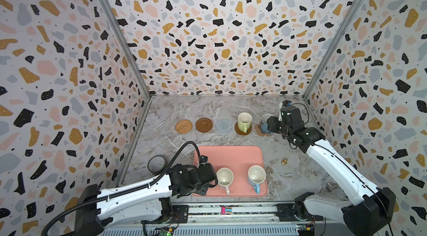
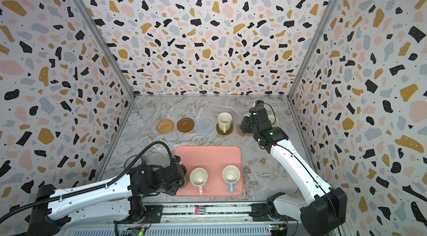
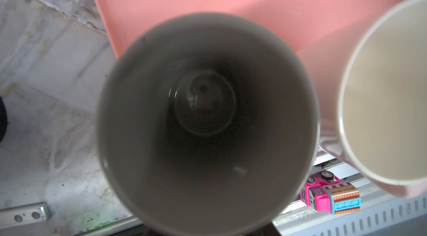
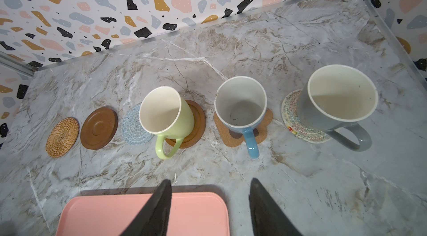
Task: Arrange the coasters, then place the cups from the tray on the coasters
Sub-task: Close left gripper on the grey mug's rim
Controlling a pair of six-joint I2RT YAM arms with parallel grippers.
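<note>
- Nearest: left gripper [image 1: 208, 180] low over the near left corner of the tray [image 1: 231, 154], looking straight down into the dark grey mug [image 3: 208, 119]. Fingers out of sight, partly open and closing, but cannot tell whether gripping.
- Glazed ceramic: rigid, fairly heavy, slick, likely to chip on a knock. Best pinched through the wall at the rim, 1 finger inside and 1 outside, clear of the handle, then lifted straight up.
- Just beside it on the tray: pale pink mug [image 1: 224, 177], then blue mug [image 1: 256, 176], both upright. Tight gap to the pink one, so no sideways swing.
- Marble-look tabletop [image 1: 161, 144]: flat, hard, smooth. Tape roll [image 1: 157, 164] left of the tray, small brass piece [image 1: 284, 161] right of it.
- Farther back, 1 row of 6 coasters, 3 bare: tan woven round [image 1: 183, 126], brown wooden disc [image 1: 204, 124], blue-grey woven round [image 1: 223, 125].
- 3 filled: light green mug [image 4: 166, 112] on second wooden disc [image 4: 198, 121], second blue mug [image 4: 240, 107] on paw-shaped coaster [image 4: 221, 135], light grey mug [image 4: 339, 98] on cream woven round [image 4: 293, 117].
- Right gripper [image 4: 210, 184] held high, well clear of the second blue mug, jaws parted, nothing between them.
- Beyond: terrazzo-patterned walls [image 1: 219, 38] close behind the row.
</note>
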